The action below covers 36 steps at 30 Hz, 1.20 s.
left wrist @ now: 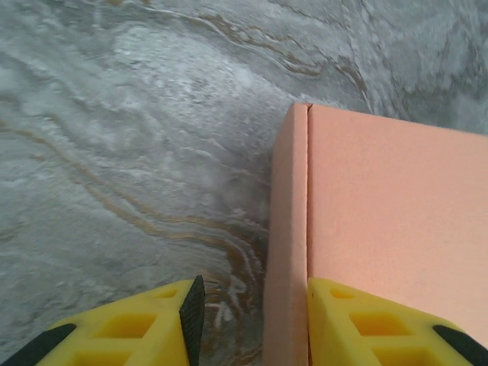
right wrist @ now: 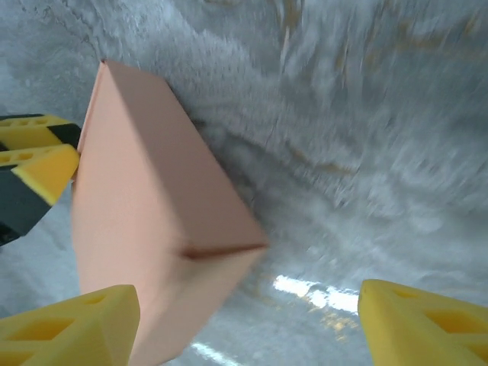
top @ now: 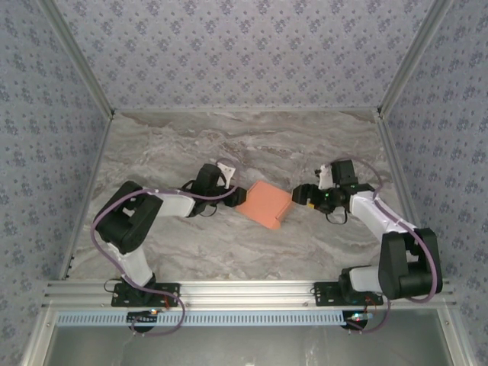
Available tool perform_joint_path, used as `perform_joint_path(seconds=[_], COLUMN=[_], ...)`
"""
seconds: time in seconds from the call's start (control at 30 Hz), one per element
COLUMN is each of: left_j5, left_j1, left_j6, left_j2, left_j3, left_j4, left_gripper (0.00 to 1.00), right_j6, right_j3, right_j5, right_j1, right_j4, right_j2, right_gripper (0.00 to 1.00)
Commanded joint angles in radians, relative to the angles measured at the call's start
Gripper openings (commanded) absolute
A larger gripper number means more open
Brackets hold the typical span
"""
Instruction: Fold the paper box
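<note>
Yellow fingers of your left gripper (left wrist: 255,305) stand partly spread, astride the side wall of the paper box (left wrist: 396,206). In the left wrist view, one finger (left wrist: 381,324) lies over the box's top face at 5 o'clock. The other (left wrist: 137,328) sits over bare table at 7 o'clock, with a clear gap between its black pad and the wall. No pinch is visible.

Your right gripper (right wrist: 244,305) is spread wide. In the right wrist view its fingers sit at 7 and 5 o'clock, and one corner of the box reaches down between them, close to the 7 o'clock finger. The 5 o'clock finger is well apart from the box. The left gripper's yellow fingertips show at 9 o'clock in that view, against the box's far edge.

From above, the salmon-orange box lies closed and flat near the middle of the table (top: 252,137), turned at an angle to its edges. The left gripper is at the box's 9 o'clock, at its edge. The right gripper is at its 3 o'clock, just beside its corner.

The table is grey marbled stone with brownish veins and looks dull except for one bright glare patch under the right gripper. Walls (top: 244,46) in a blue-grey floral pattern close off 9, 12 and 3 o'clock. An aluminium rail (top: 252,293) at 6 o'clock carries both arm bases.
</note>
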Motion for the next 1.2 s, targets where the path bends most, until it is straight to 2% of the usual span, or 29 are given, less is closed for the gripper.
perform_joint_path(seconds=[0.0,0.13,0.2,0.33,0.53,0.8,0.93,1.0,1.17], left_j5=[0.023,0.028,0.033,0.032,0.015,0.011,0.008,0.015,0.066], left_j1=[0.032,0.032,0.030,0.023,0.026,0.033,0.041,0.042,0.043], left_j6=[-0.048,-0.033,-0.029,-0.012,0.017,0.016,-0.009,-0.031,-0.148], left_j2=[0.038,0.029,0.020,-0.009,-0.046,-0.058,-0.081,-0.091,-0.080], left_j3=[-0.043,-0.034,-0.032,-0.015,0.001,0.027,0.019,0.020,0.029], left_j4=[-0.018,-0.035,-0.032,-0.049,-0.086,-0.113,-0.108,-0.097,-0.003], left_gripper=[0.40,0.40,0.40,0.42,0.43,0.46,0.48,0.50,0.51], right_j6=[0.211,0.359,0.411,0.425,0.176,-0.107,-0.206,-0.233,-0.237], right_j3=[-0.050,-0.063,-0.059,-0.007,0.151,0.313,0.418,0.450,0.539], right_j5=[-0.182,-0.257,-0.255,-0.202,-0.086,0.135,0.303,0.301,0.108], right_j1=[-0.020,-0.009,-0.002,0.003,0.045,0.054,0.054,0.053,0.054], right_j4=[0.159,0.306,0.351,0.286,0.025,-0.096,-0.204,-0.216,-0.207], right_j2=[0.041,0.096,0.093,0.060,0.064,0.163,0.231,0.271,0.405], right_gripper=[0.79,0.87,0.87,0.87,0.86,0.84,0.84,0.83,0.78])
